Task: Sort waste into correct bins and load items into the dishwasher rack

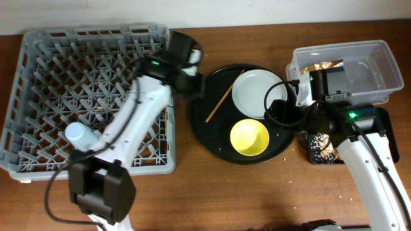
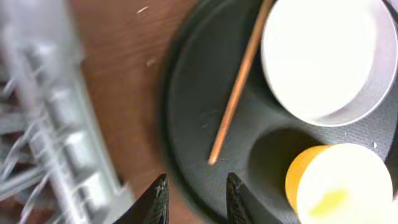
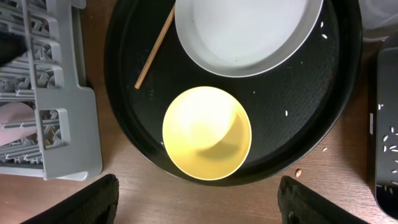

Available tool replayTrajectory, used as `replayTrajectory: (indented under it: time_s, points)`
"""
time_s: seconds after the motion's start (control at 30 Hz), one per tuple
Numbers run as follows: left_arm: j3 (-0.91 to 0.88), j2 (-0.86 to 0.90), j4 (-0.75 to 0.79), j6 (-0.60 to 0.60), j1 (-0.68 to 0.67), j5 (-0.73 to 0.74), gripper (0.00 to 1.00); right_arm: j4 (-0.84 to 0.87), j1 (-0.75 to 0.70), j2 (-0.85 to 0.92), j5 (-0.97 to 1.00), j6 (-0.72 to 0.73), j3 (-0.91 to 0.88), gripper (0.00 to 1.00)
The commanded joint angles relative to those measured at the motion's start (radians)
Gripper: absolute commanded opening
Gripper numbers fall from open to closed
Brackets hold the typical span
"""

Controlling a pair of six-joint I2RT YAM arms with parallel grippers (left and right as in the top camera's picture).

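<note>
Over a brown wooden table (image 1: 192,192): hovering left gripper (image 2: 196,199) fingers slightly apart, empty, seemingly lining up on thin wooden chopstick (image 2: 239,87) just ahead; holding right gripper (image 3: 202,205) fingers wide, empty, round yellow bowl (image 3: 207,132) ahead.

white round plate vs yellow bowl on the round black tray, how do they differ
The white round plate is wider and shallower; the yellow bowl is narrower and deeper. In the overhead view the plate lies toward the top, the bowl below it. Both sit upright on the round black tray.
</note>
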Motion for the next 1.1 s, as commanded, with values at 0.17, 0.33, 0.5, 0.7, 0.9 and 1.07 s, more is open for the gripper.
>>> replayTrajectory:
  time_s: [0.17, 0.33, 0.5, 0.7, 0.9, 1.07]
  points:
    - [-0.02, 0.254, 0.111, 0.206, -0.151, -0.106, 0.3, 0.003, -0.005, -0.002, -0.005, -0.011, 0.006, 0.83]
    - [-0.02, 0.332, 0.152, 0.206, -0.15, -0.132, 0.33, 0.003, -0.005, -0.002, -0.005, -0.011, 0.006, 0.83]
    - [-0.021, 0.386, 0.16, 0.205, -0.153, -0.132, 0.32, 0.003, -0.005, -0.002, -0.005, -0.01, 0.006, 0.83]
    - [0.0, 0.37, 0.109, 0.198, -0.149, -0.142, 0.0, 0.003, -0.005, -0.002, -0.005, -0.01, 0.006, 0.83]
    - [0.176, 0.197, -0.11, 0.047, -0.055, -0.173, 0.0, 0.003, -0.005, -0.002, -0.005, -0.01, 0.006, 0.83]
    - [0.188, 0.064, -0.256, -0.099, 0.078, -0.178, 0.02, 0.003, -0.005, -0.002, -0.005, -0.01, 0.006, 0.83]
